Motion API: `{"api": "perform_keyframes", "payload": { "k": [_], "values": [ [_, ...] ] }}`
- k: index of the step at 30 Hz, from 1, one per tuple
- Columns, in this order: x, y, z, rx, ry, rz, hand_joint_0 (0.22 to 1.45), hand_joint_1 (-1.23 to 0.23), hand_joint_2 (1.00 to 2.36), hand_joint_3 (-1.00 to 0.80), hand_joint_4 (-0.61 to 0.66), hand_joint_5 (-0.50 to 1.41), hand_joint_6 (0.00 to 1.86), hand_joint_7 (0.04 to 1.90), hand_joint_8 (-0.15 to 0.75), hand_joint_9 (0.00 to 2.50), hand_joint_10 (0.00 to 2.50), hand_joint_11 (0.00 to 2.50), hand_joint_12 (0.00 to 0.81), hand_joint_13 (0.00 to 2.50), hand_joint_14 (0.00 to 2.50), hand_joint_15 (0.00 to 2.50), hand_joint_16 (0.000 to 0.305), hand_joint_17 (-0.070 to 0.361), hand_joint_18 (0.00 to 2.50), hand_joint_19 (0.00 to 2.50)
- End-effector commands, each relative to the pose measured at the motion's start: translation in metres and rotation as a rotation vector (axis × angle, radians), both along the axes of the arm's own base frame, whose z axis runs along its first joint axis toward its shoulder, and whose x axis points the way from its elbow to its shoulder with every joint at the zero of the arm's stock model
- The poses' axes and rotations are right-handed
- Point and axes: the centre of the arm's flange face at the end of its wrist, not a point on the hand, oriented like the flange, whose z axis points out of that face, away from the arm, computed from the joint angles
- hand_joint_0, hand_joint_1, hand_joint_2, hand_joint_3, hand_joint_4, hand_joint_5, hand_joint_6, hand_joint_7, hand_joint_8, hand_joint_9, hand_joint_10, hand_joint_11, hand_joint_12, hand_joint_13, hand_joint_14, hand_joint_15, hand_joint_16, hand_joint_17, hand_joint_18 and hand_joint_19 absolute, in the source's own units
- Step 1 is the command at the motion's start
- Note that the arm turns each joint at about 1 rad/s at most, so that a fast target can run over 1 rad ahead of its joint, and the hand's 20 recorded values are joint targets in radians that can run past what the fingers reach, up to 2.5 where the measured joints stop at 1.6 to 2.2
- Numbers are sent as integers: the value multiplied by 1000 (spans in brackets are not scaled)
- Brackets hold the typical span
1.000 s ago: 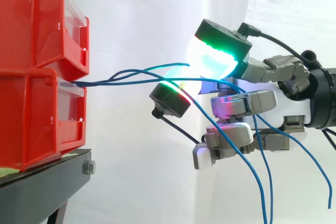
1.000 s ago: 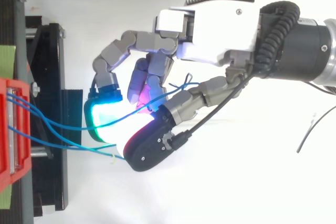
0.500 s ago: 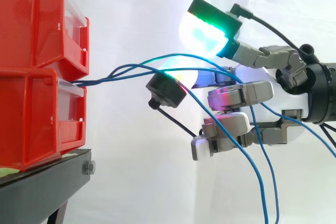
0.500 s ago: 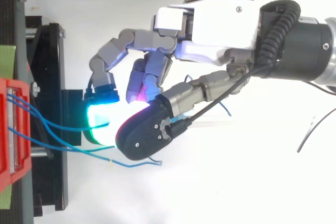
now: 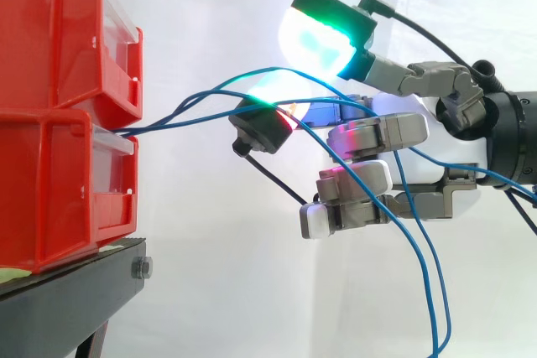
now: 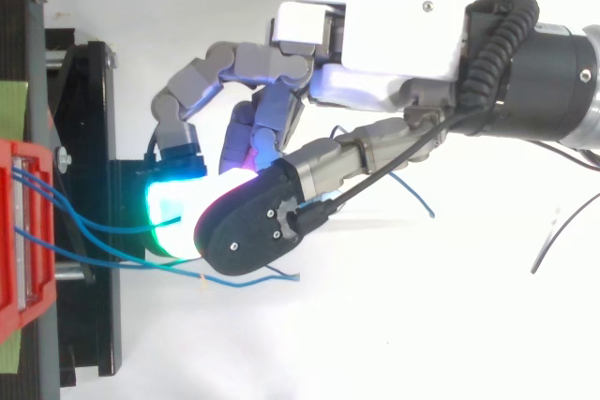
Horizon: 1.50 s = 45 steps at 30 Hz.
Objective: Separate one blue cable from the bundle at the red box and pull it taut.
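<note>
Reaching in from the right, the robot's white-palmed hand hangs in the air a little way off the front of two stacked red plastic bins, level with the seam between them. A bundle of thin blue cables comes out at that seam, over the clear front panel of the lower bin, and fans out toward the hand. One higher strand arcs above the rest, which run close together below it. All but one of them pass into the hand; that one runs down in front of the fingers. Whether the hand grips any of them or merely has them draped through it cannot be told. Beyond the hand the strands drop in loose curves to the bottom edge of the side view, and none of them is straight. From above, two loose cable ends show apart from each other, beside the hand.

The bins sit on a black metal stand, which has a silver bolt head at its front edge and a strip of pale green tape next to the bins. A white curtain closes off the room behind, hanging in soft vertical folds. Under the hand, the white ground is plain.
</note>
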Motion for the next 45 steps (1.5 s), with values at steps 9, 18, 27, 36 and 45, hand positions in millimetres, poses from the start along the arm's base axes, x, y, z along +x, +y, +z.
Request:
{"api": "perform_keyframes", "payload": {
  "k": [9,18,27,36,45],
  "values": [
    [0,-1,-1,-1,-1,0,600,-706,1011,-215,-21,-137,917,990,182,1327,673,1353,256,1240,17,1169,10,23,620,831],
    [-1,-1,-1,-2,3,0,630,-756,1013,-212,-31,-146,926,995,152,1295,636,1407,234,1224,19,1177,7,17,598,847],
    [-2,-1,-5,-13,11,1,551,-610,1000,-500,-15,-152,926,912,155,1293,597,1427,224,1213,17,1186,6,14,581,864],
    [-5,0,-14,-45,15,2,597,-445,1000,-500,-19,-145,910,972,110,1337,508,1493,205,1210,20,1187,5,10,569,877],
    [-4,0,-15,-57,0,2,597,-639,1012,-287,-25,-139,912,983,146,1332,615,1412,230,1234,17,1168,8,17,602,852]
  ]
}}
